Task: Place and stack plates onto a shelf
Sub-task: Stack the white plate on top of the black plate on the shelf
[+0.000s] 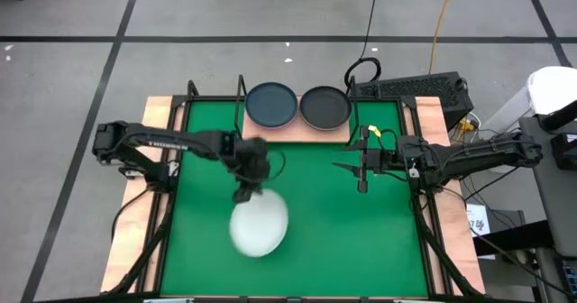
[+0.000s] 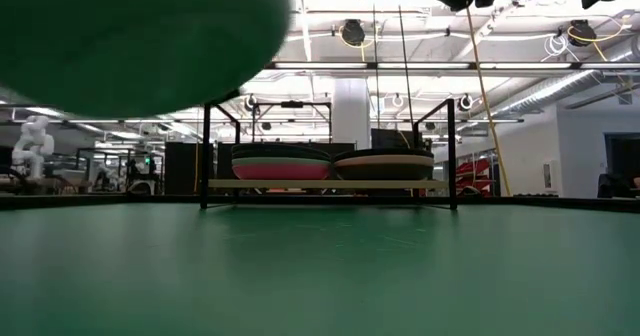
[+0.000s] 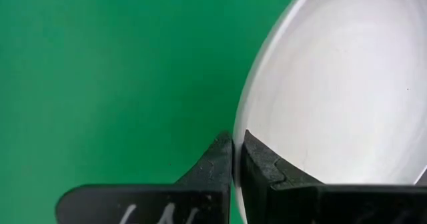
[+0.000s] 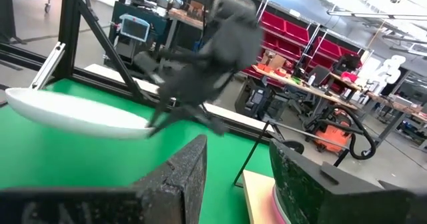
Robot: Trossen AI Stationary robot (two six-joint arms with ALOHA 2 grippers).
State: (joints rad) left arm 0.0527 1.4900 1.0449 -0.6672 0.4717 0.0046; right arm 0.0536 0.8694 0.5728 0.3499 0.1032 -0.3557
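1. Your left gripper [image 1: 245,193] was pinching the rim of a pale white round plate [image 1: 260,224]; in the left wrist view its two dark fingers [image 3: 217,165] were pressed on either side of that rim, one on the plate's inner face.
2. That plate [image 4: 73,112] was held up off the green mat [image 1: 343,222], toward the mat's near edge and left of its middle; in the low view it showed only as a blurred shape [image 2: 140,36] high above the mat.
3. The light wooden shelf with thin black wire uprights [image 2: 330,184] stood along the mat's far edge.
4. On the shelf's left half you had a stack topped by a dark blue-grey plate [image 1: 270,104], with a magenta plate [image 2: 281,169] low in it.
5. On its right half sat a stack topped by a dark grey plate [image 1: 325,107], just beside the first.
6. Your right gripper [image 1: 361,166] hung over the mat's right side, near the shelf, its fingers [image 4: 175,177] spread and holding nothing.
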